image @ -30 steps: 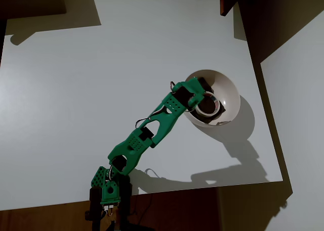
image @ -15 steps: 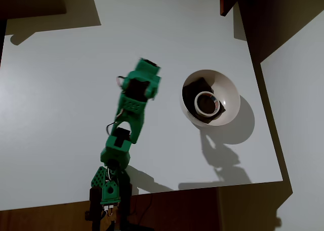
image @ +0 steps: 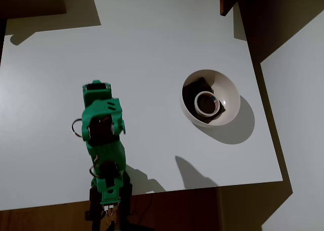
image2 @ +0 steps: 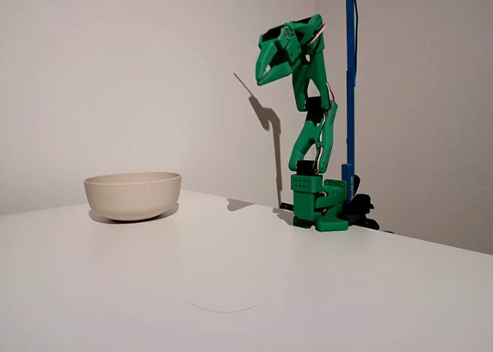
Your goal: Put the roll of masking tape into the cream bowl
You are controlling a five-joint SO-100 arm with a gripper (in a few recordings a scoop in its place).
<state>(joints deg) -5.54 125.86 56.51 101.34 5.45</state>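
The green arm is folded up tall over its own base, and the claw (image2: 264, 76) sits at the very top of it, high above the white table (image2: 231, 290). In the fixed view its two tips come together to a point that angles downward and to the left; I see no gap between them and nothing pinched there, so it looks closed and empty. In the overhead view the claw's end is foreshortened beneath the wrist, so the tips themselves cannot be made out from that angle.

The cream bowl (image: 229, 89) stands well away from the claw, off to its right in the overhead view and far below and to its left in the fixed view (image2: 132, 194), resting upright on the table. The roll of masking tape (image: 206, 102) lies flat inside that bowl, its open centre facing up. It rests on a dark blocky object (image: 195, 89) that is also in the bowl, on the side of the bowl nearer the arm. From the fixed view the bowl's wall hides everything within it.

The bowl throws a soft shadow onto the table on the side away from the claw, and the arm's own shadow falls on the wall behind it.
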